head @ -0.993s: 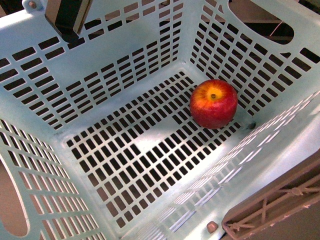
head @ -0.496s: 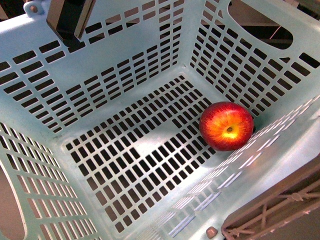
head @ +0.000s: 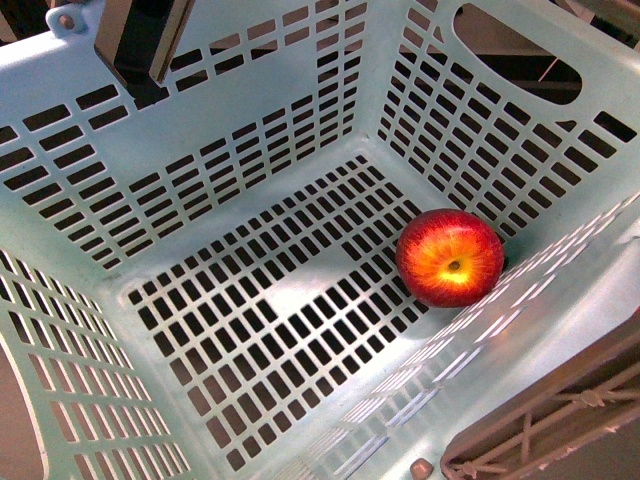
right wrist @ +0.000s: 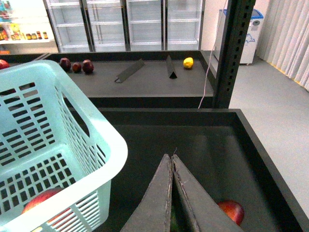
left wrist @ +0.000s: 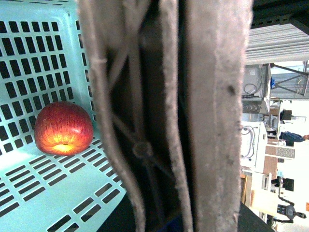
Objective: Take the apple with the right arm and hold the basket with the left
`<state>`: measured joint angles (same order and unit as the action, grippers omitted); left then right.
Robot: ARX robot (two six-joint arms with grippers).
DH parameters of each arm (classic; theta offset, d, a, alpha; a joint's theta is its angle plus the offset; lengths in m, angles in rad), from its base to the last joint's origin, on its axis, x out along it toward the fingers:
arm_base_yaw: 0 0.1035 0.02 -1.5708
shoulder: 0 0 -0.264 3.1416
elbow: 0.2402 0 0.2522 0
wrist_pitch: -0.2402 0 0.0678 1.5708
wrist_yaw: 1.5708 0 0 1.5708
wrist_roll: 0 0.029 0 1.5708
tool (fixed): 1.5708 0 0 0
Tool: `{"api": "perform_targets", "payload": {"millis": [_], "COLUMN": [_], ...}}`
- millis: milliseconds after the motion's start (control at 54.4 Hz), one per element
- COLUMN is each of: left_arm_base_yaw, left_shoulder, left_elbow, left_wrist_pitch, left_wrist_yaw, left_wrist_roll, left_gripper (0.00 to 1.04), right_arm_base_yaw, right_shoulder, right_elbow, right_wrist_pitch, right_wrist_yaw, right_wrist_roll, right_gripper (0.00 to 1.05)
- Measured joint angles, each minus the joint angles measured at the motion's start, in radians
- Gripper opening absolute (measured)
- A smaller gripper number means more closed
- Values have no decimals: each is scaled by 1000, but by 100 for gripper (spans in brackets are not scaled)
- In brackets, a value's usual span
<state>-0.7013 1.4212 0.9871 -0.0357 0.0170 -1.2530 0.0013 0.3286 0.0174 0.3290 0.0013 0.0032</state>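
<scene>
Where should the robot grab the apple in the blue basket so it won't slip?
Around its wide middle, coming down from above. The apple lies on the slotted floor, tucked against a wall of the basket, so that side is blocked and the open top gives the most room. The middle is its widest part, so fingers there should probably slip least.

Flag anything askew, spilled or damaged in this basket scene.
Nothing is spilled or broken. Only the apple sits askew. It lies tipped on the floor of the basket, close against a side wall near a corner, with its stem dimple tilted off to one side rather than straight up.
</scene>
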Motion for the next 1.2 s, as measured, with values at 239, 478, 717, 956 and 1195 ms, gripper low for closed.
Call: {"api": "perform_targets", "payload": {"millis": [239,478,717,956,1195], "left_arm_base_yaw": [0,0,0,0,0], "left_shoulder": [0,0,0,0,0], "left_elbow": [0,0,1,1,1], "left_wrist_pitch": [0,0,0,0,0], "left_wrist_yaw": [0,0,-1,-1,-2], "left_wrist_roll": [0,0,0,0,0], "left_gripper": [16,16,16,16,16], "right_arm_base_yaw": [0,0,0,0,0], "right_shoulder": [-105,-215,-321,-322,-322], "right_elbow": [0,0,0,0,0], "right_wrist_pitch": [-103,-238,-327,-327,-327], "right_wrist_yaw": [0,-2,1,0,0], "right_wrist_roll": [0,0,0,0,-1], "right_gripper": [2,2,2,39,77]}}
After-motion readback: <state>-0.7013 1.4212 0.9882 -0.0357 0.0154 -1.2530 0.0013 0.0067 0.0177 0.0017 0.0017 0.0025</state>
